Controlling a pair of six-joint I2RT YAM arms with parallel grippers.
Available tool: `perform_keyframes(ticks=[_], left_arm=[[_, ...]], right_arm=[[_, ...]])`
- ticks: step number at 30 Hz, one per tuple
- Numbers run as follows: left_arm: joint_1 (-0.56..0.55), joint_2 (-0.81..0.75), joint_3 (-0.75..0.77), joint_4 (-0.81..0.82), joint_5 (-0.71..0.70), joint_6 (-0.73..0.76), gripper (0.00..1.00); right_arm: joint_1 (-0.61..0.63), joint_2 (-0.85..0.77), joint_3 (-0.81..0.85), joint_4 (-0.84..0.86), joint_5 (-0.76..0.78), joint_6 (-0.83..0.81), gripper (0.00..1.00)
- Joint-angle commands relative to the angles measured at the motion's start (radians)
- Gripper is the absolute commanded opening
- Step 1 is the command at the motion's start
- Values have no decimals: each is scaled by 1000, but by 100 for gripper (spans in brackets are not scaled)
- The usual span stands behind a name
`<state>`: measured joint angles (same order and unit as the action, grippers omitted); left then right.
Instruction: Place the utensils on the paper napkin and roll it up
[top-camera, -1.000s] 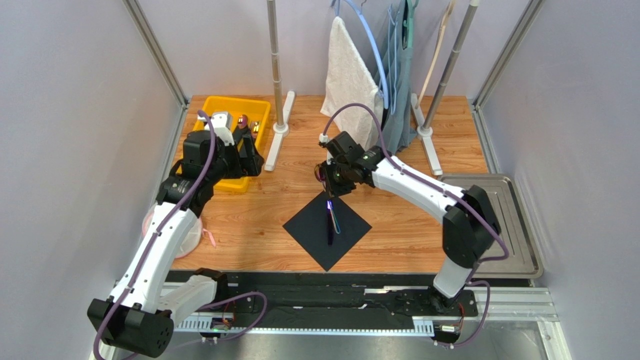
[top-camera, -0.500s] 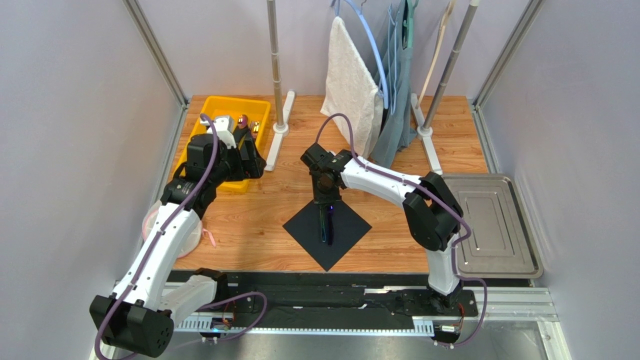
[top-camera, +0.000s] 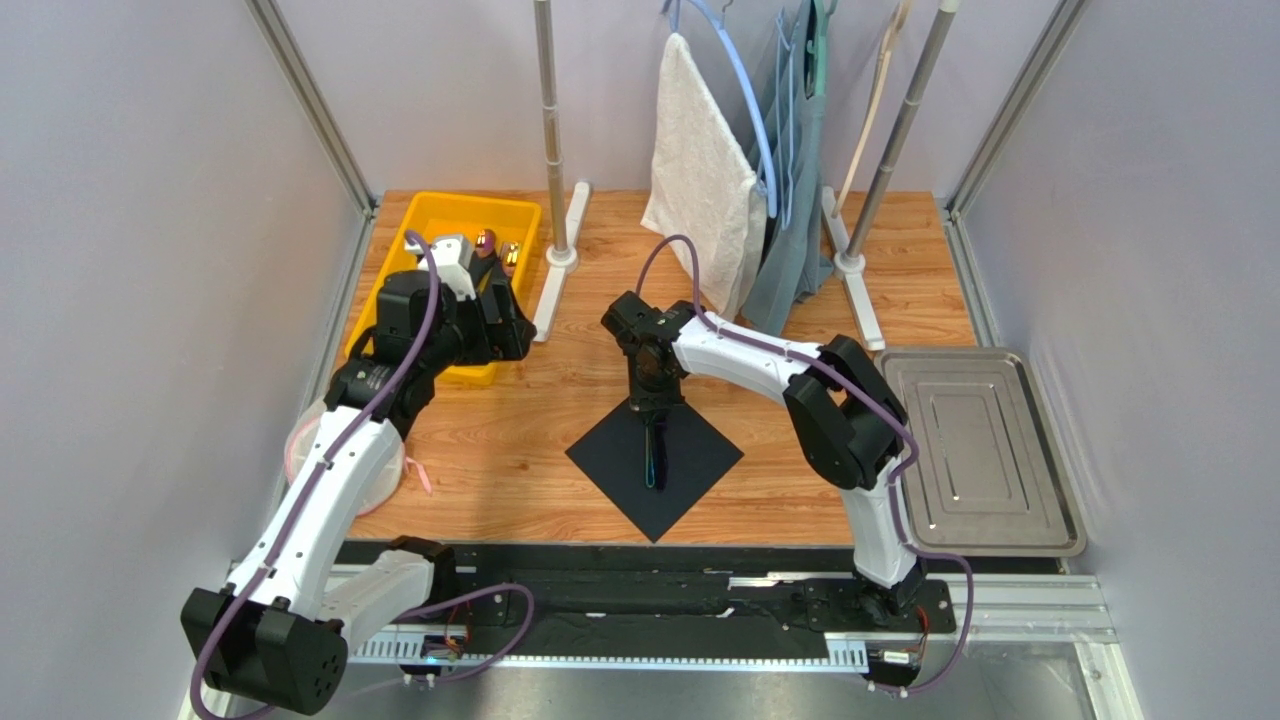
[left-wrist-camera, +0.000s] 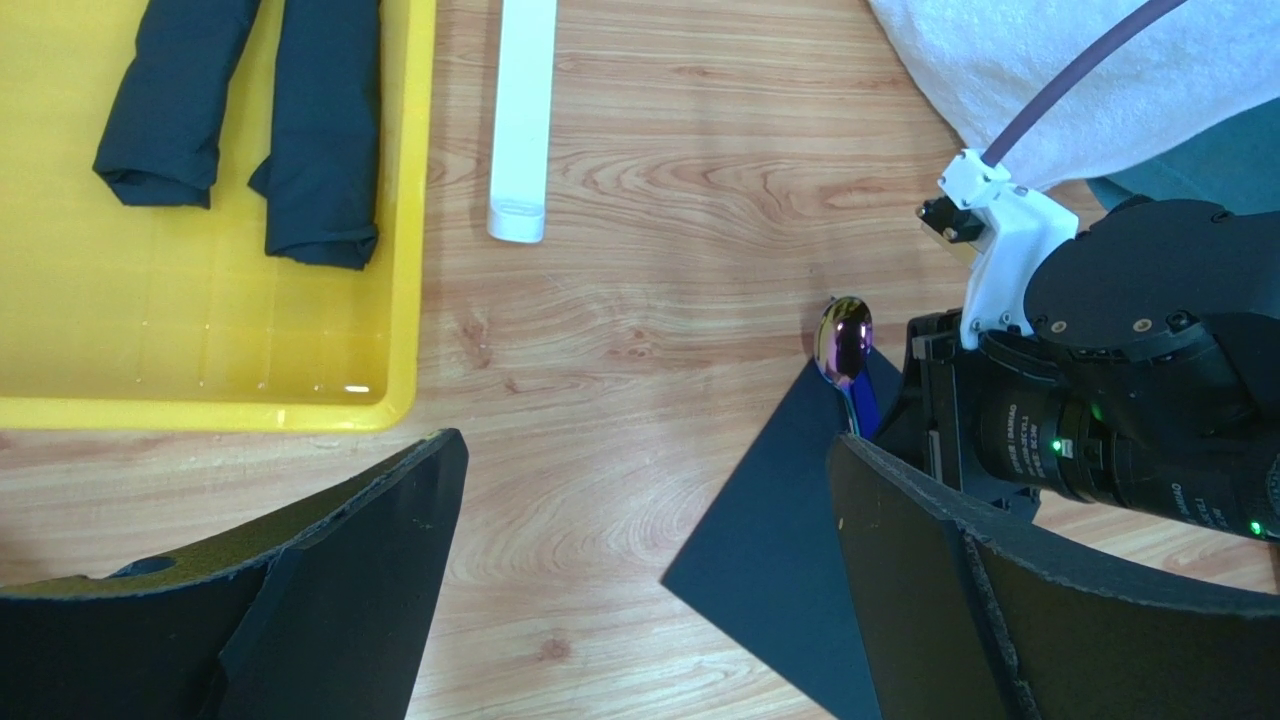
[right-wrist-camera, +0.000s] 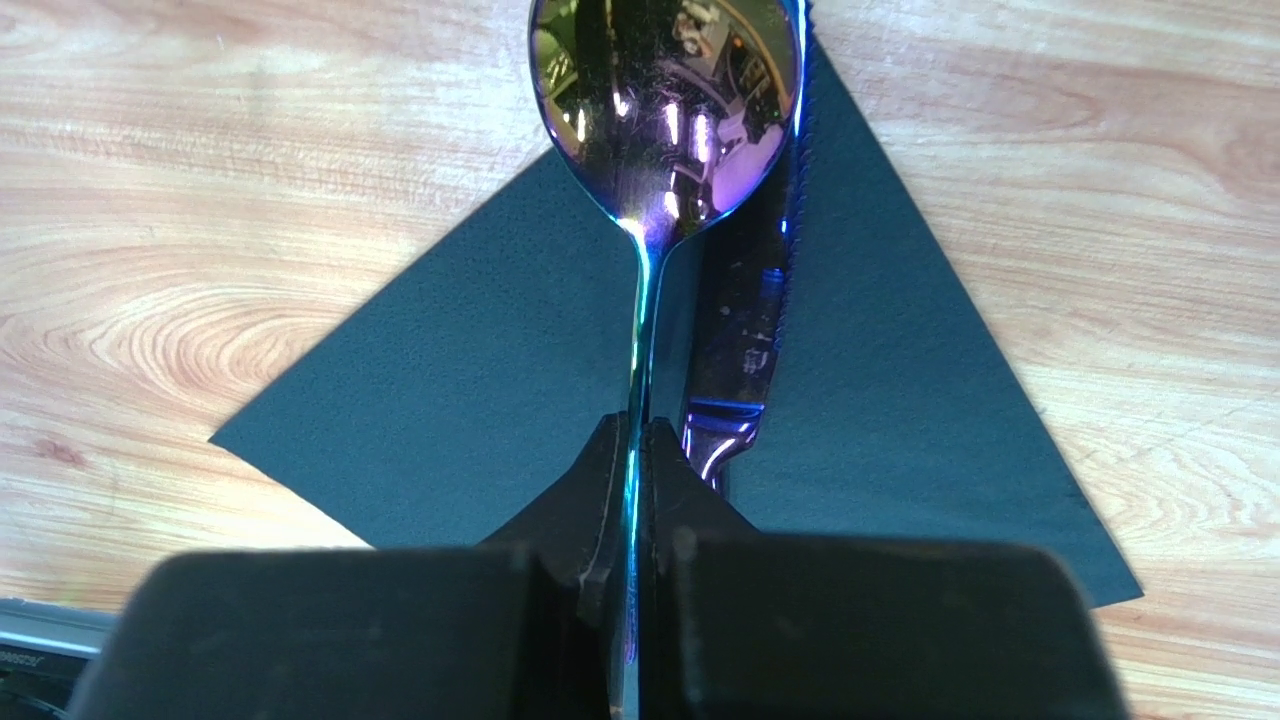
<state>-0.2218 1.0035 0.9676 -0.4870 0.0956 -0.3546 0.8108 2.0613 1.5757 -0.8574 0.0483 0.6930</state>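
The black paper napkin lies as a diamond on the wooden table and also shows in the left wrist view. My right gripper is shut on the thin blue handle of an iridescent purple-gold spoon. The spoon's head reaches over the napkin's far corner. A matching knife lies on the napkin beside the spoon. In the top view the right gripper is over the napkin's far corner. My left gripper is open and empty, above the table between the bin and the napkin. The spoon head shows there too.
A yellow bin at the back left holds rolled black napkins. A white towel and a grey-blue garment hang from a rack whose white foot rests on the table. A metal tray sits at right.
My right arm has folded inward and its gripper has moved down to the napkin's far corner with the spoon. The left arm has barely moved.
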Motion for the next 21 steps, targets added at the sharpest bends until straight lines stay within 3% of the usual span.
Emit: perform_keyframes(ticks=[1, 13, 21], left_arm=[[4, -2, -1, 36, 16, -1, 99], [4, 3, -4, 39, 23, 3, 99], [4, 17, 28, 4, 101, 98, 99]], right_arm=[[-13, 8, 29, -2, 15, 30, 1], [-24, 17, 15, -5, 7, 45, 18], [-25, -36, 47, 3, -74, -7, 22]])
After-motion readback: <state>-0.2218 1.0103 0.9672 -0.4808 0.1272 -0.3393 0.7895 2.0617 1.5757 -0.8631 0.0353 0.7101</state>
